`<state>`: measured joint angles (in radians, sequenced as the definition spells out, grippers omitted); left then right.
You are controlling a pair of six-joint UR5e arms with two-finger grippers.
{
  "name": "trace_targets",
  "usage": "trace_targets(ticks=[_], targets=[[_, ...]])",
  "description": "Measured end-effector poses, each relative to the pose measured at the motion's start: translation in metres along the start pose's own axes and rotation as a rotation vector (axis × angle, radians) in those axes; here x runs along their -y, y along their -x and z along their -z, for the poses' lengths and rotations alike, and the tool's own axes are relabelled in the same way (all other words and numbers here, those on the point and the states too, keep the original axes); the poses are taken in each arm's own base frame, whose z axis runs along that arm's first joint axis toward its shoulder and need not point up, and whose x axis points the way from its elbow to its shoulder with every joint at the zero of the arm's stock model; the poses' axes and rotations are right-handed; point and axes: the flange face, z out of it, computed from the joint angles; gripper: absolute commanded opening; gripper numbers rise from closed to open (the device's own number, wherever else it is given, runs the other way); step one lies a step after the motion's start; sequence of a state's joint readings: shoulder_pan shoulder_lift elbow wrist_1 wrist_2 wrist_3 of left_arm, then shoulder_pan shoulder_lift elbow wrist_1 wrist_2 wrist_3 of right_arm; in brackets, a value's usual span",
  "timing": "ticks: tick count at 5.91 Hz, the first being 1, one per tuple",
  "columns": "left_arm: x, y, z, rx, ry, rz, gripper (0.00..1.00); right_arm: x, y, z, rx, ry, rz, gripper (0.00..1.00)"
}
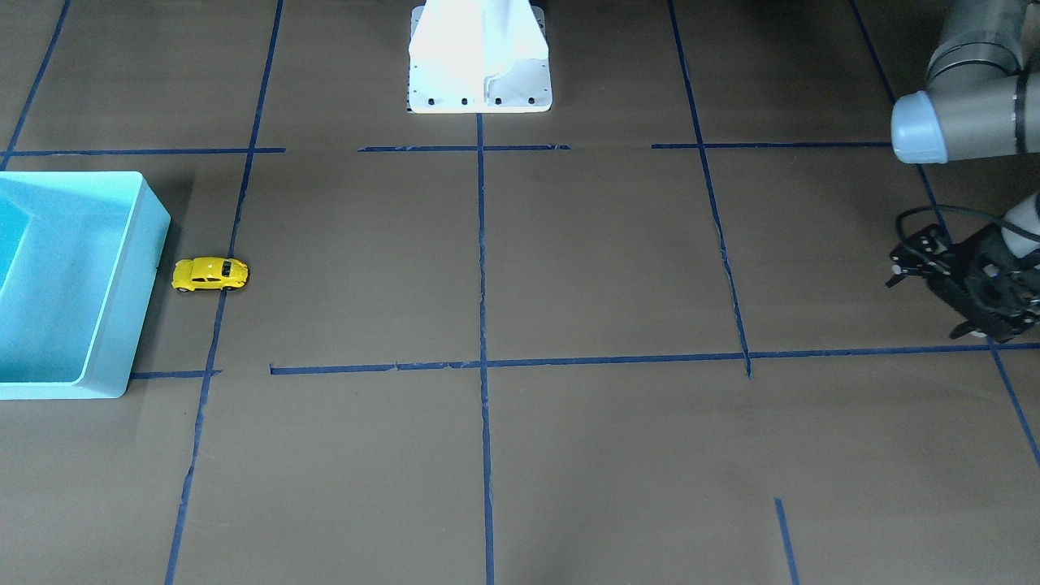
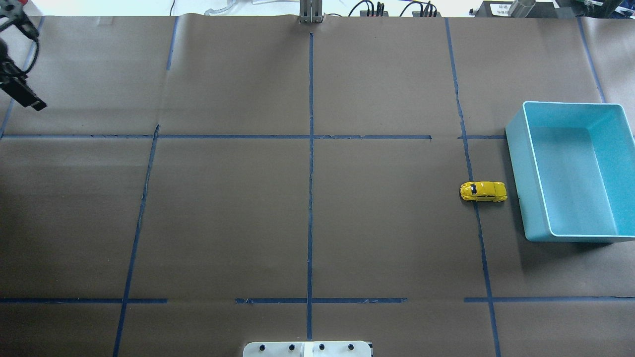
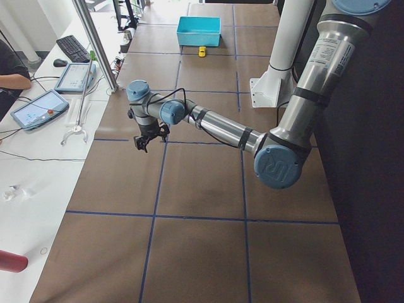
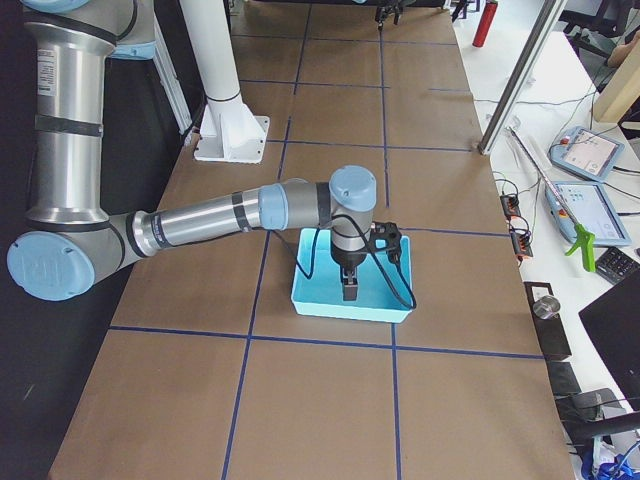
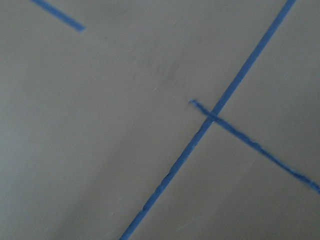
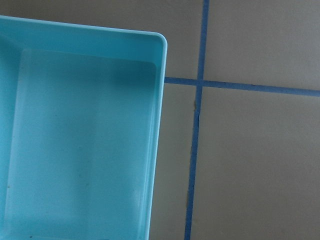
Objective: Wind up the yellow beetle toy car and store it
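The yellow beetle toy car [image 1: 210, 274] stands on its wheels on the brown table, just beside the light blue bin [image 1: 122, 325]. It also shows in the overhead view [image 2: 483, 191], left of the bin [image 2: 518, 163]. The bin's inside shows nothing in it. My right gripper [image 4: 350, 285] hangs above the bin; it shows in the exterior right view only, so I cannot tell whether it is open or shut. Its wrist view shows a corner of the bin [image 6: 161, 100] and no car. My left gripper [image 1: 926, 288] is far from the car, empty, with its jaws apart.
Blue tape lines [image 2: 310, 173] split the brown table into squares. The robot's white base [image 1: 479, 65] stands at the table's edge. Tablets, a keyboard and cables lie on the white side table [image 3: 38, 107], with an operator's arm there.
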<state>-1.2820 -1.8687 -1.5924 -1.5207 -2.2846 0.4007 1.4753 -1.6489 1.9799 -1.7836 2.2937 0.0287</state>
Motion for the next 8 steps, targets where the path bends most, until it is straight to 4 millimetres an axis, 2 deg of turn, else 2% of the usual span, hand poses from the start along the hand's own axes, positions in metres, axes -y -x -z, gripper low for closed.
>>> trace_targets(ticks=[1,2,3,5,7,8], targets=[[-0.061,0.038,0.011,0.016,0.01,0.119,1.0,0.013,0.039,0.01,0.001,-0.001,0.073,1.0],[-0.114,0.065,0.022,0.025,0.012,0.239,1.0,0.027,0.078,0.016,0.008,-0.009,0.166,1.0],[-0.151,0.08,0.029,0.026,0.012,0.346,1.0,0.043,0.116,0.019,0.016,-0.023,0.29,1.0],[-0.193,0.083,0.022,0.017,0.018,0.614,1.0,0.066,0.18,0.025,0.03,-0.054,0.608,1.0],[-0.23,0.087,0.011,0.01,0.036,0.738,1.0,0.071,0.241,0.003,0.072,-0.033,0.88,1.0],[-0.239,0.089,0.01,0.01,0.039,0.759,1.0,0.067,0.264,-0.01,0.097,-0.027,0.958,1.0]])
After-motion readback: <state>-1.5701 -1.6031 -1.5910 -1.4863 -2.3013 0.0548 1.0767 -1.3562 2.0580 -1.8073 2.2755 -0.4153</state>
